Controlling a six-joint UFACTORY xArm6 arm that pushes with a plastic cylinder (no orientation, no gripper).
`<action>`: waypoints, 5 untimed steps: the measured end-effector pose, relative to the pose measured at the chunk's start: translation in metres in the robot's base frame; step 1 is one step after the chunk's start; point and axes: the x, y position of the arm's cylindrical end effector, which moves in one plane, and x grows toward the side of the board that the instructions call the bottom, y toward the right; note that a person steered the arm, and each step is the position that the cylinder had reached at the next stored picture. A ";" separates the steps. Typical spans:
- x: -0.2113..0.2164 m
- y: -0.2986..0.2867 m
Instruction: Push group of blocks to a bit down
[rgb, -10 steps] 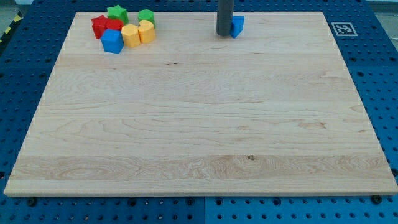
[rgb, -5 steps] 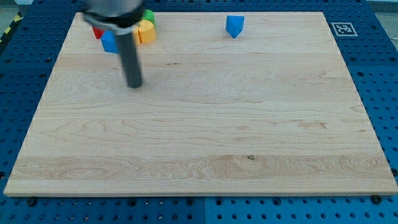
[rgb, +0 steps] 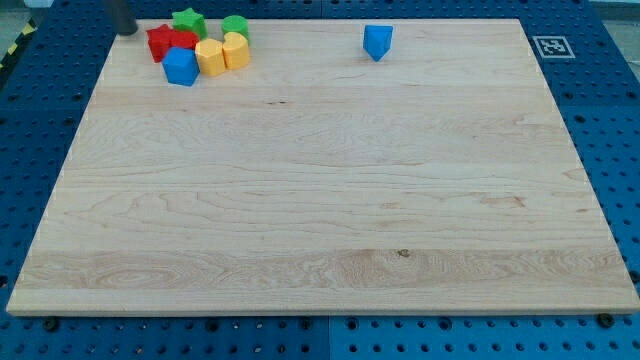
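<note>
A tight group of blocks sits at the view's top left of the wooden board (rgb: 320, 200): a green star (rgb: 188, 21), a green round block (rgb: 236, 26), two red blocks (rgb: 170, 42), two yellow blocks (rgb: 222, 52) and a blue cube (rgb: 181, 66). My tip (rgb: 125, 31) is at the board's top left corner, just left of the red blocks and apart from them. A lone blue triangular block (rgb: 377, 41) stands at the top centre-right.
A square marker tag (rgb: 551, 46) lies at the board's top right corner. Blue perforated table (rgb: 615, 120) surrounds the board on all sides.
My tip went from beside the lone blue block, across to below the group, then up to the top left corner. No block has moved.
</note>
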 end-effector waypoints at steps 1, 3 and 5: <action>-0.001 0.003; 0.039 0.093; 0.084 0.136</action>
